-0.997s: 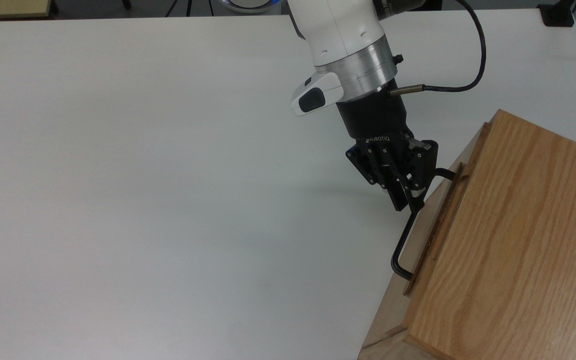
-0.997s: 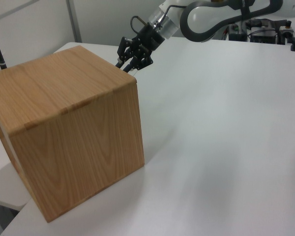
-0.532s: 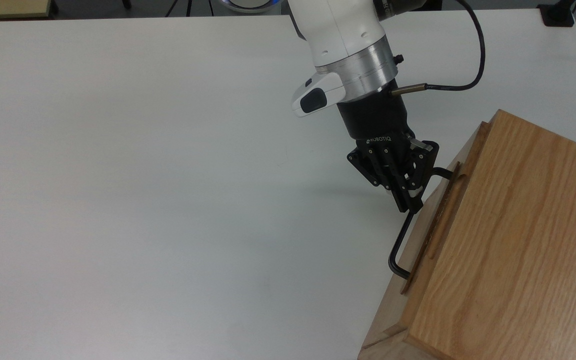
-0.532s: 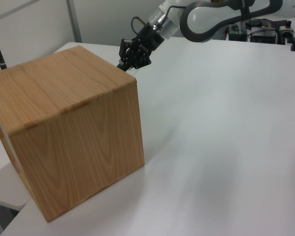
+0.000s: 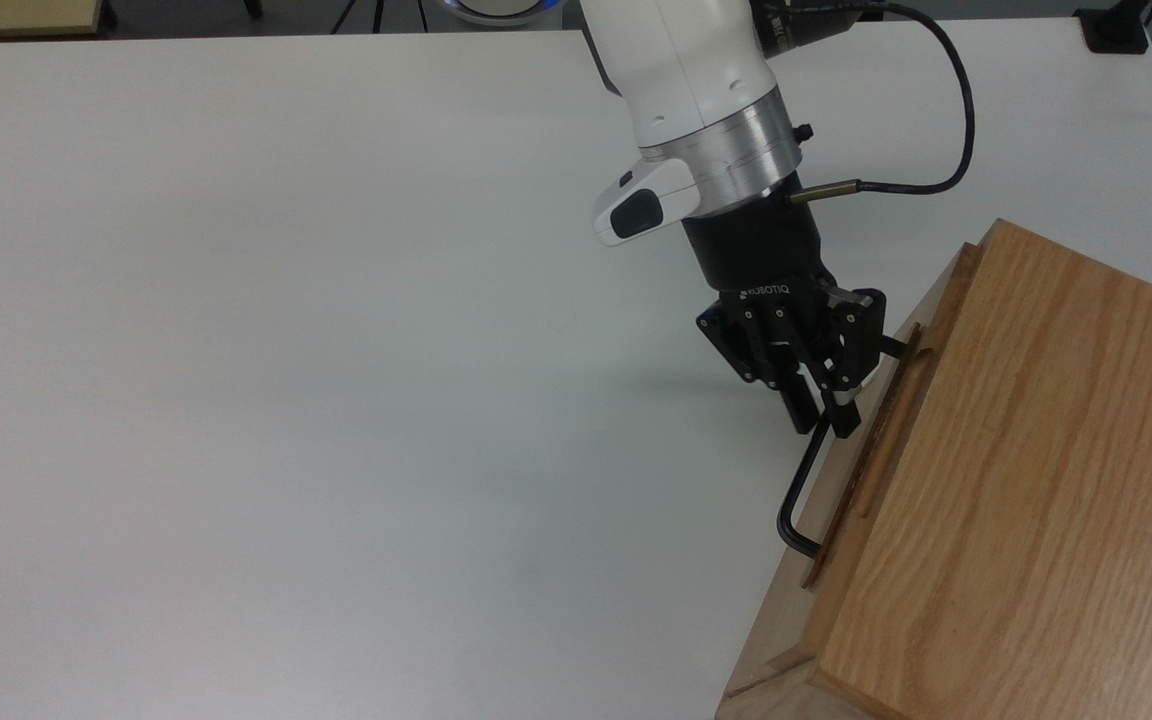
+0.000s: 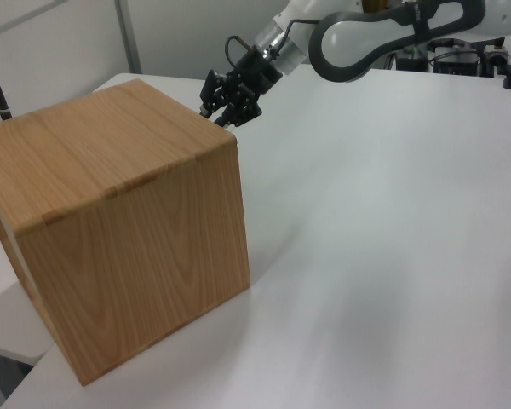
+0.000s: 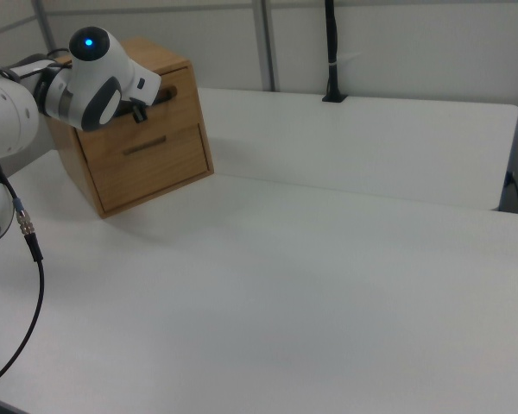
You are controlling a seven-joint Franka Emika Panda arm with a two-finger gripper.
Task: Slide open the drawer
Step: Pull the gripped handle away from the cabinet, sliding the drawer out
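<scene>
Top view: the gripper (image 5: 829,410) has its fingers apart on either side of the black handle (image 5: 798,495) of the drawer (image 5: 851,455), on the oak cabinet (image 5: 1026,480).

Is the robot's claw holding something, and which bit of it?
No. The gripper is open around the drawer's black handle, not gripping the long bar near its upper end in the top view.

Bright, even overhead light; soft shadows, mild blur.
</scene>
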